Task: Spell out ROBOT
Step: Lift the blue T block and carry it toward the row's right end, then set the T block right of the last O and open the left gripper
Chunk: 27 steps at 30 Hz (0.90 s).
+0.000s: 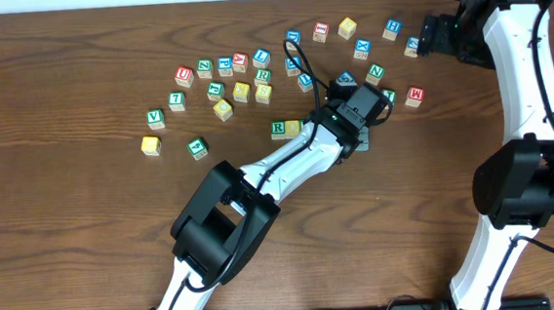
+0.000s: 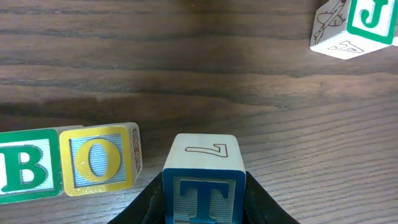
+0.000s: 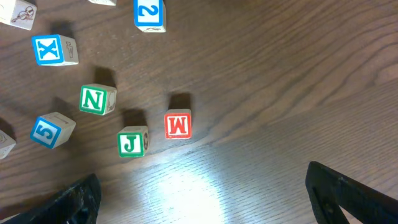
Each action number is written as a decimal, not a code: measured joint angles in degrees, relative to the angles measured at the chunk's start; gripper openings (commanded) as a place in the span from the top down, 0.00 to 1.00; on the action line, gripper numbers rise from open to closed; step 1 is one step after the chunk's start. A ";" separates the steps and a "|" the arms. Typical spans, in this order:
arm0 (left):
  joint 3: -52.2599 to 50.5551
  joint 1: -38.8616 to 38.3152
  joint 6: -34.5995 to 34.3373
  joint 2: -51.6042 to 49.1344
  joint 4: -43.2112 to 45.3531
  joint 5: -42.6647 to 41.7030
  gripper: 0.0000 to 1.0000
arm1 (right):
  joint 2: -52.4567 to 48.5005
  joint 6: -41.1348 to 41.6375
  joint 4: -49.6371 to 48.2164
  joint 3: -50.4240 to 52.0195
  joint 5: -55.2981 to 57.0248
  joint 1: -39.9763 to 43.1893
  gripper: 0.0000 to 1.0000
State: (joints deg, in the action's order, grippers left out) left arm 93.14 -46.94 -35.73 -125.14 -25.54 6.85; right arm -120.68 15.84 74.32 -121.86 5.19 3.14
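Currently: left gripper (image 2: 204,213) clamped on the T block (image 2: 203,160), held just beside the O block (image 2: 96,160) with a narrow gap between.
Block judged light, rigid, smooth wood; opposite side faces are the right hold. B block (image 2: 26,167) touches the O block's other side; J block (image 2: 356,26) lies well beyond the O block, no obstruction. Right gripper (image 3: 205,194) spread wide, empty, well apart from the O block.

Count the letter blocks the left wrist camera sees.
4: B block at the left edge, O block right beside it, T block between the left fingers, J block at the top right. Others may lie outside this view.
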 measured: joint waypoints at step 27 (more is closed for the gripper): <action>0.00 0.00 0.00 -2.34 1.62 1.70 0.46 | 0.00 0.00 0.09 0.00 0.00 0.00 0.01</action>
State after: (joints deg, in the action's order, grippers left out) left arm 93.14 -46.94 -35.73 -127.48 -23.92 8.56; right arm -120.68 15.84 74.41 -121.86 5.19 3.14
